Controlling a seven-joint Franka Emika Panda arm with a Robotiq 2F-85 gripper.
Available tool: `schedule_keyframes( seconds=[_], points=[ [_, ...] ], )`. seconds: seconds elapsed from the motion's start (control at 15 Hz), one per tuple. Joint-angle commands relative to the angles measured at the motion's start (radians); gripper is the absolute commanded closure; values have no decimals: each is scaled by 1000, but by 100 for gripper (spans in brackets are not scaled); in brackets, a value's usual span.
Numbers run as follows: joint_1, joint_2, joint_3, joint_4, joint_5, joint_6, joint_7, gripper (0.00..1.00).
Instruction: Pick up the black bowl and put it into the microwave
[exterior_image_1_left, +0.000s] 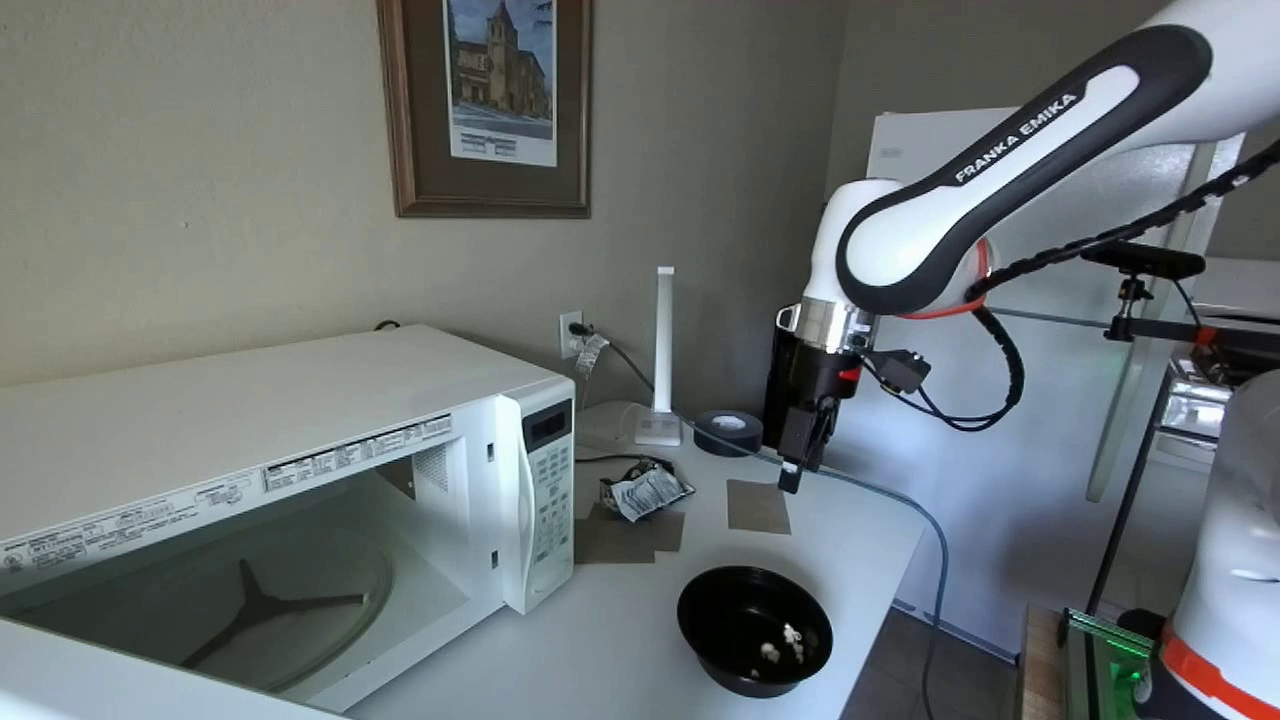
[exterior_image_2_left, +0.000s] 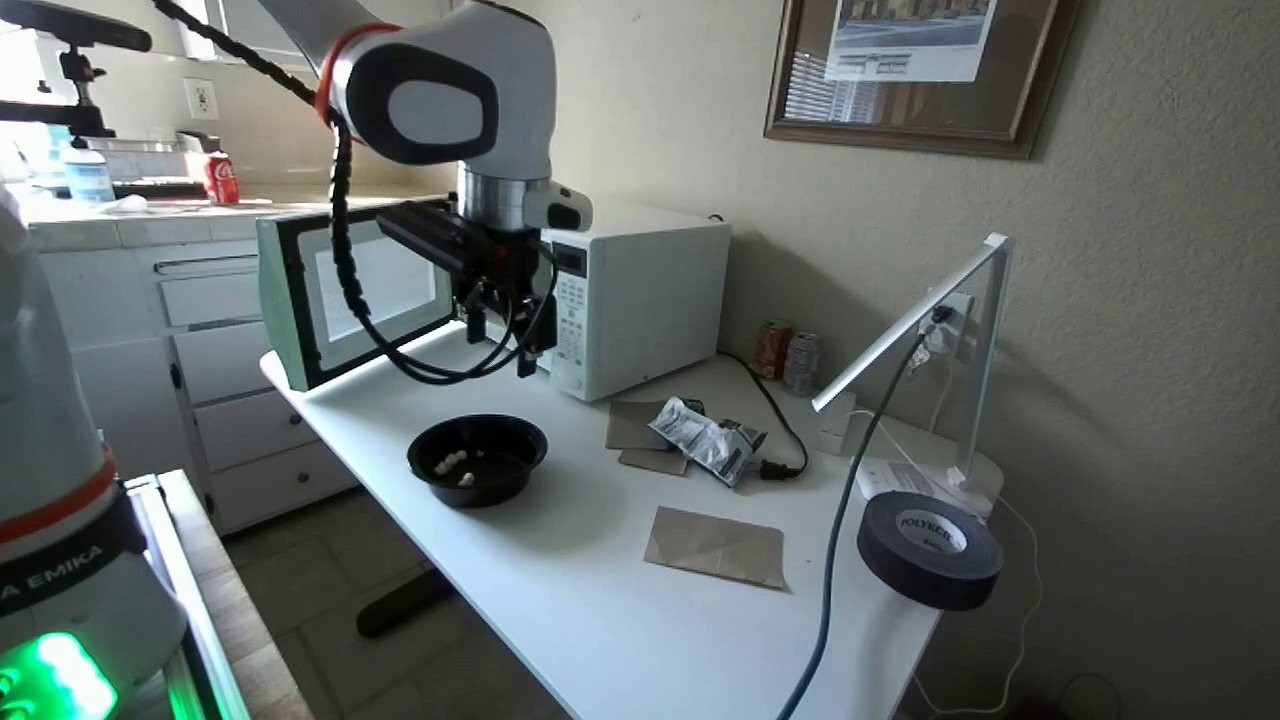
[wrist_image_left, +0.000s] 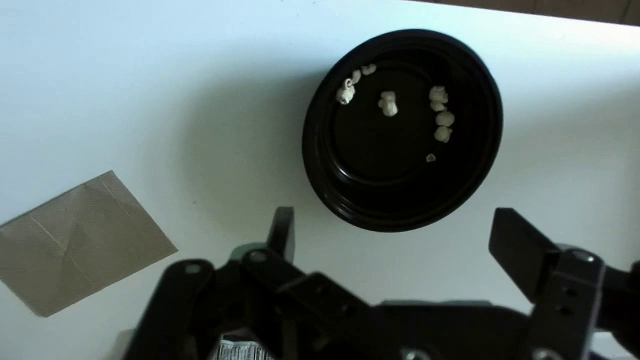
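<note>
My gripper (wrist_image_left: 392, 232) hangs above the table, fingers (wrist_image_left: 520, 247) spread wide, holding nothing, and there's the black bowl (wrist_image_left: 395, 150) just past them in the wrist view, apart from both tips. That spread makes sense: I read this as the approach, pick not yet made. I'd go one finger inside the wall, one outside, rather than try to span the whole rim. And look, white bits like popcorn (wrist_image_left: 389, 103) in the bottom; tip the bowl and they'll likely roll, so level it is! It sits upright on the white table (exterior_image_2_left: 590, 600), within easy reach, I'd say.

Now the edges. The table's rim runs near the bowl's far side in the wrist view, so no nudging outward. Toward the wall there's a gap before the brown paper (exterior_image_2_left: 715, 548) and the crumpled packet (exterior_image_2_left: 700, 440); room there to come down. Farther out, the microwave (exterior_image_1_left: 300, 400), its door (exterior_image_2_left: 400, 290) swung wide, presumably to let the bowl straight in. But the control panel (exterior_image_1_left: 550, 490) stands between bowl and opening, so I'd lift, swing out around that corner, slip in between panel and door, then lower over the turntable support (exterior_image_1_left: 262, 605).
</note>
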Motion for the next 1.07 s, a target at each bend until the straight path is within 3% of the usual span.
schedule_keyframes(
  seconds=[0.0,0.67,1.0],
  points=[
    [24,137,-39,9,34,115,-109,0],
    [10,166,-19,18,45,122,-113,0],
    [27,223,-36,15,105,156,-200,0]
  ],
)
